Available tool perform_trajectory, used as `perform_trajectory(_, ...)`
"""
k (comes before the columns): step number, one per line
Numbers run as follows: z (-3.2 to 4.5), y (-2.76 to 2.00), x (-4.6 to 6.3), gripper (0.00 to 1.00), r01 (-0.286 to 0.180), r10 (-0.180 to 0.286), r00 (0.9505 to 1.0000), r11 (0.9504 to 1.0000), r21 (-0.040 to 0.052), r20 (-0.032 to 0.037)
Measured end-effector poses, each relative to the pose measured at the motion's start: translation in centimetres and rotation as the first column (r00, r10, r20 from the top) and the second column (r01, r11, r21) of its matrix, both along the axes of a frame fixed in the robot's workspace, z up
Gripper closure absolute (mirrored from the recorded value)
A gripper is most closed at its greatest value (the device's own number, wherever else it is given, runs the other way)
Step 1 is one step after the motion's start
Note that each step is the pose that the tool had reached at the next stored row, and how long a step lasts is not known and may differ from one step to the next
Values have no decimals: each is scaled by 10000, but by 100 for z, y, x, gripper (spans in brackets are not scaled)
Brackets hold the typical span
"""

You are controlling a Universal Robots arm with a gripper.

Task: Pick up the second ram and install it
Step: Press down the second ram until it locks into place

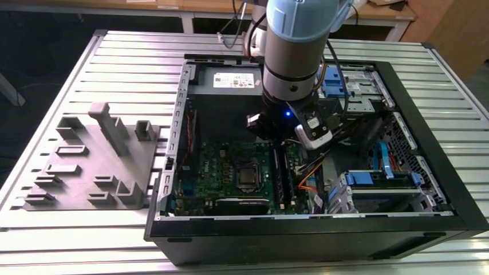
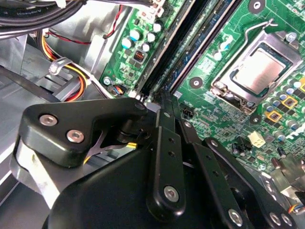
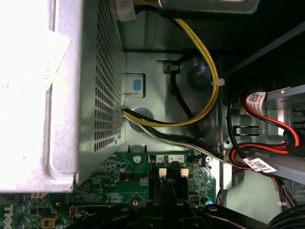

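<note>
One robot arm [image 1: 294, 51] reaches down into one open computer case [image 1: 321, 229] lying on the slatted tabletop [image 1: 91, 69]. The gripper [image 2: 164, 102] stands over the motherboard [image 2: 214, 124], at the far end of the black memory slots [image 2: 190, 43] beside the one CPU socket [image 2: 257, 71]. The fingers [image 2: 167, 124] are drawn narrow; whether they clamp the second ram [image 2: 183, 55], seen edge-on in the slots, cannot be told. One grey parts fixture [image 1: 91, 166] lies beside the case.

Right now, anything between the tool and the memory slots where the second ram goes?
Nothing visible. The tool sits at the end of the memory slots; the cables lie off to one side.
</note>
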State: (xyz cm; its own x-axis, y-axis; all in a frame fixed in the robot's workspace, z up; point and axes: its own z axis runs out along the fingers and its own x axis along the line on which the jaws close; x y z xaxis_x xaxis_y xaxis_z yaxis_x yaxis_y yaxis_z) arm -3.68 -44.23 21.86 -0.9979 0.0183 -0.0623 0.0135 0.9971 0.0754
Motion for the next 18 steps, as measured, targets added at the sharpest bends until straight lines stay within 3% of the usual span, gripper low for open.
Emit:
perform_trajectory(6, 151, -2, -1, 93, 0, 0, 10000, 10000, -18, -7)
perform_trajectory(12, 157, -14, -1, 93, -2, 2, 10000, 10000, -23, -7)
perform_trajectory(15, 157, -69, -1, 93, -1, 1, 10000, 10000, -23, -7)
perform_trajectory(18, 155, -158, -1, 93, 0, 0, 10000, 10000, -20, -6)
